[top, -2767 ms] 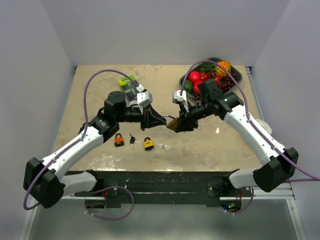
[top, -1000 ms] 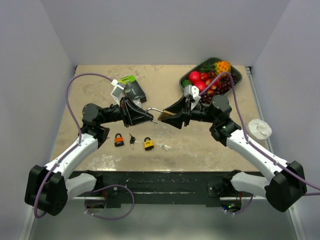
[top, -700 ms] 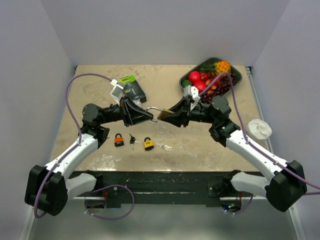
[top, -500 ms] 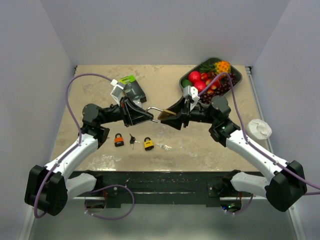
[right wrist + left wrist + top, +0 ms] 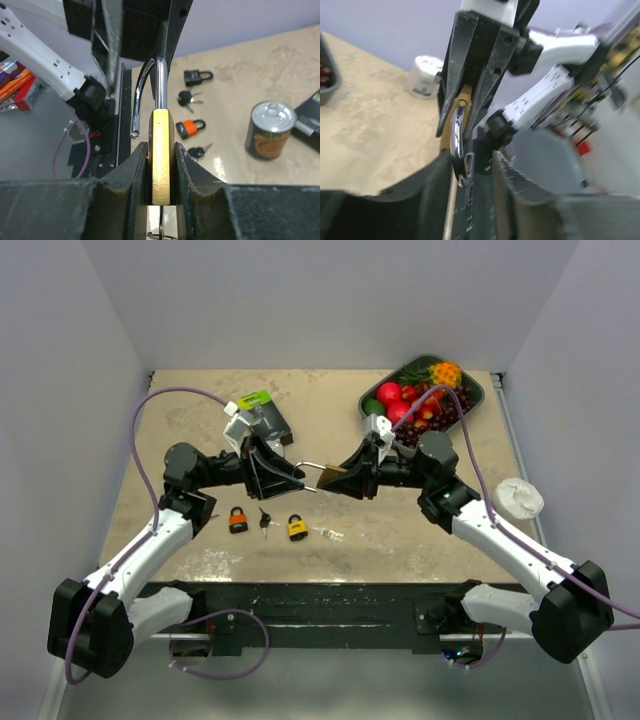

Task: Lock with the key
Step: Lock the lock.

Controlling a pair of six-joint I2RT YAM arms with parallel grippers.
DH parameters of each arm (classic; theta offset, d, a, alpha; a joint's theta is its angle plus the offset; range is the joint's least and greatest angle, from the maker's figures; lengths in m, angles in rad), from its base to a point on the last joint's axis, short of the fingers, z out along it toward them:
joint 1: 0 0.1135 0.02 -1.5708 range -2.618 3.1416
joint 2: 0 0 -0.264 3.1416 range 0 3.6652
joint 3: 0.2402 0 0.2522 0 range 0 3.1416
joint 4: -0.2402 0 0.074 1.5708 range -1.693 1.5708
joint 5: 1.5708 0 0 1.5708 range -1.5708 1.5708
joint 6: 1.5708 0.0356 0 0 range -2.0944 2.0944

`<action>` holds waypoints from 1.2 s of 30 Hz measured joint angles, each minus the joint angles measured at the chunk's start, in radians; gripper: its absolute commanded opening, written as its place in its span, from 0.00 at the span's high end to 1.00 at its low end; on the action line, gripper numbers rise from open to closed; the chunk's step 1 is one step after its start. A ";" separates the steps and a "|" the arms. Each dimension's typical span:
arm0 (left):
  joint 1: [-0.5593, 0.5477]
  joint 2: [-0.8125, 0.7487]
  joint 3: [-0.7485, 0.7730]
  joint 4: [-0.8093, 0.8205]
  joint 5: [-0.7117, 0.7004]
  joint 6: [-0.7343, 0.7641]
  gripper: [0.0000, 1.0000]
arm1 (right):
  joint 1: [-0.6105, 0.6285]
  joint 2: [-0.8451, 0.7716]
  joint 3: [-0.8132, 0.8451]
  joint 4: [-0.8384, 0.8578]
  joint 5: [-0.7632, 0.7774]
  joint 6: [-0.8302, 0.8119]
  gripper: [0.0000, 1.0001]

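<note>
Top view: both arms meet above the middle of the table [image 5: 385, 540]. The right gripper [image 5: 348, 477] comes in from the right and the left gripper [image 5: 471, 157] from the left, tips nearly meeting, with the brass padlock [image 5: 161, 152] raised between them.

Right wrist view shows what the top view cannot: the right pads are pressed flat on both faces of the lock body. Its shackle [image 5: 160, 85] is sprung open, with the free end hanging to the left.

Left wrist view: the left fingers [image 5: 432, 192] stand apart, with the chrome shackle in the gap close to one pad (contact cannot be told, the picture is blurred). The right gripper's fingers block most of the brass body.

Around, top view:
- Lower left of centre: an orange padlock [image 5: 237, 519], loose keys [image 5: 264, 517] and a yellow padlock [image 5: 297, 528].
- Upper left: a dark pouch [image 5: 265, 422].
- Upper right: a fruit tray [image 5: 478, 397].
- At the right arm: a white roll [image 5: 518, 498].

A tin can [image 5: 267, 130] shows in the right wrist view and, partly hidden by the left gripper, in the top view.
</note>
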 measured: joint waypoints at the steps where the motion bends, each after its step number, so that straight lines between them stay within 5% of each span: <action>1: 0.003 -0.010 0.011 -0.067 0.020 0.059 0.48 | 0.000 0.000 0.001 -0.045 -0.012 -0.010 1.00; 8: 0.015 -0.031 0.285 -0.822 0.080 0.802 0.44 | 0.000 0.000 0.041 -0.274 -0.066 -0.114 1.00; 12: 0.011 -0.026 0.339 -1.062 0.104 1.028 0.46 | 0.000 0.000 0.066 -0.340 -0.093 -0.145 1.00; 18: -0.041 -0.008 0.325 -1.133 0.100 1.065 0.58 | 0.000 0.000 0.098 -0.373 -0.115 -0.154 1.00; 24: -0.079 -0.015 0.267 -1.066 0.082 0.992 0.99 | 0.000 0.000 0.108 -0.377 -0.142 -0.154 1.00; 29: -0.084 -0.024 0.256 -1.038 0.070 0.978 0.99 | 0.000 0.003 0.117 -0.391 -0.167 -0.153 1.00; 33: -0.084 -0.030 0.254 -1.035 0.068 0.976 0.75 | 0.000 0.010 0.130 -0.403 -0.172 -0.158 1.00; 36: -0.085 -0.033 0.254 -1.028 0.068 0.970 0.75 | 0.000 0.018 0.140 -0.418 -0.172 -0.171 1.00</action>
